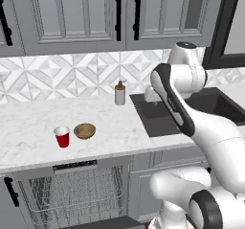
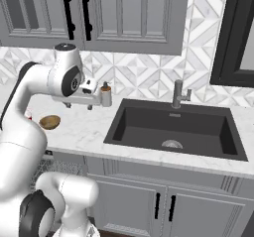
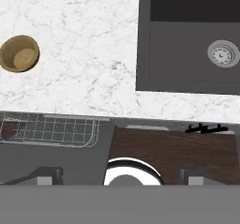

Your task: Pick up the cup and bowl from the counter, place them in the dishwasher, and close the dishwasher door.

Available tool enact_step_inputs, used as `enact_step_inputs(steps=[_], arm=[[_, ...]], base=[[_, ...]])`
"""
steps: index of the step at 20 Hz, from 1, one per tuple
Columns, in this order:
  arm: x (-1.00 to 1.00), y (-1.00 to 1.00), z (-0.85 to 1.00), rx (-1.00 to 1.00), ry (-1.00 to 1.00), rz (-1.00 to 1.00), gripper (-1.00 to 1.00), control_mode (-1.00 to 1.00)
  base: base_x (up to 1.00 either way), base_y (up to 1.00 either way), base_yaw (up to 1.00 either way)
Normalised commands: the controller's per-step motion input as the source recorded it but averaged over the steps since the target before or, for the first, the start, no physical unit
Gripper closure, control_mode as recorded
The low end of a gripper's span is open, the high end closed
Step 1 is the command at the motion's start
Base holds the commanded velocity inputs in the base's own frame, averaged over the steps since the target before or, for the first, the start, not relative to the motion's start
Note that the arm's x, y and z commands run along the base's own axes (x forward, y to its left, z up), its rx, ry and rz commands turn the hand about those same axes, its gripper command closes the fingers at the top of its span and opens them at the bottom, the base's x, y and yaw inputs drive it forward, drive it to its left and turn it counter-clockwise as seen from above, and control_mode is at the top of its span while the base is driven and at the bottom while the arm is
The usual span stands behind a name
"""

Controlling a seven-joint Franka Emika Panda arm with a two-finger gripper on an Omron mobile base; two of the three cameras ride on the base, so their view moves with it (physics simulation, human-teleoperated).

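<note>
Nothing is loaded yet: cup point(image 1: 62, 137) and bowl point(image 1: 84, 131) sit side by side near the worktop's point(image 1: 28, 122) front edge, above the open dishwasher point(image 1: 76, 194) (rack bare). Claw point(image 3: 119, 178) is spread wide, holding nothing.

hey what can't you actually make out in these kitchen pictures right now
- Cup: in the right base view the arm covers all but a red sliver.
- Dishwasher door: cut off by the bottom edge of the left base view, below the wire rack.
- Faucet: in the left base view the arm hides most of it.
- Soap bottle: cut off by the top edge of the hand view.
- End effector: the fingertips sit at the hand view's bottom edge, wide apart, holding nothing.
</note>
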Motion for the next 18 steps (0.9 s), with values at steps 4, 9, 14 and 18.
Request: enact_step_inputs(steps=[4,9,14,18], arm=[[-0.30,0.54,-0.36,0.03,0.02,0.00,-1.00,-1.00],[-0.05,0.75,-0.41,0.00,0.03,0.02,-1.00,-1.00],[0.02,0.85,-0.26,0.00,0.02,0.00,-1.00,-1.00],[0.02,0.75,-0.13,0.00,0.06,0.00,-1.00,-1.00]], base=[[0.00,0.00,0.00],[0.00,0.00,0.00],[0.00,0.00,0.00],[0.00,0.00,0.00]])
